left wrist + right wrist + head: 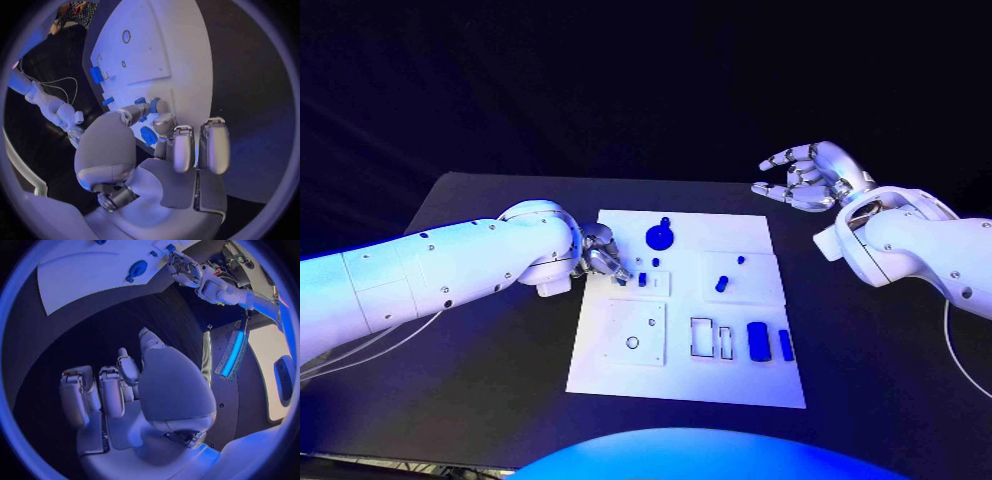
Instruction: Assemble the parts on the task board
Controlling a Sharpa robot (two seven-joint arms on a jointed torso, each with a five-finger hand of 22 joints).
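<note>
1. Black tabletop fills the lower part of the head view, with the white task board lying at its centre.

2. At the left, the left hand reaches in over the board's left edge, in the upper-left part of the board. In the left wrist view its fingertips close around a small blue part over the board; the other fingers are bent loosely alongside. I judge it is pinching that part, though the contact itself is partly hidden.

3. Just right of those fingers in the head view stand two small blue pegs, and above them, toward the top centre of the board, lies the round blue knob piece.

4. Further right, a short blue peg sits mid-board, and two long blue bars lie at the lower right with their long axes running up and down the frame, beside empty slots.

5. At the far right, the right hand hovers above the table off the board's upper-right corner, fingers curled inward and holding nothing, well apart from every part.

6. The left hand is clearly nearer; the next move likely turns on seating its part into a socket directly beneath the fingers.
</note>
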